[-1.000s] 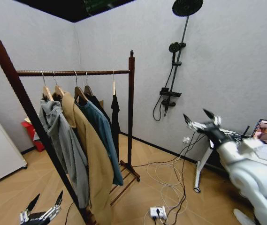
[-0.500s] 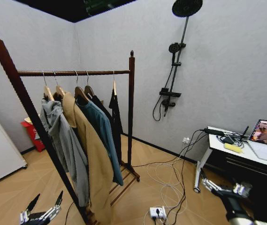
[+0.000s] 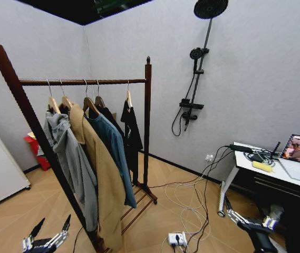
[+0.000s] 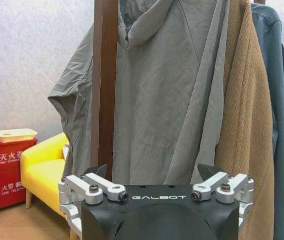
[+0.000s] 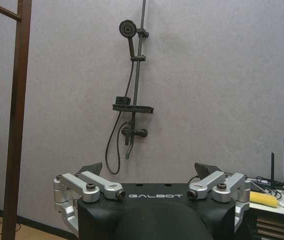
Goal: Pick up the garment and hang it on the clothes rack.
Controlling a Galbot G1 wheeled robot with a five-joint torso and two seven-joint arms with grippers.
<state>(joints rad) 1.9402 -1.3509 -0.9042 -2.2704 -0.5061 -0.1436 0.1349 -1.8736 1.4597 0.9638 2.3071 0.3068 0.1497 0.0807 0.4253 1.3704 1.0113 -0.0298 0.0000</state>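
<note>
The teal top (image 3: 113, 153) hangs on its wooden hanger from the top bar of the clothes rack (image 3: 147, 124), between a tan coat (image 3: 99, 174) and a black T-shirt (image 3: 131, 132), with a grey hoodie (image 3: 70, 158) nearer the front post. The left claw (image 3: 48, 235) sits low beside the rack's front post, fingers spread and holding nothing. The right claw (image 3: 247, 217) is low by the white table (image 3: 276, 171), also spread open and empty. A shower fixture (image 3: 194, 68) is mounted on the wall behind
</note>
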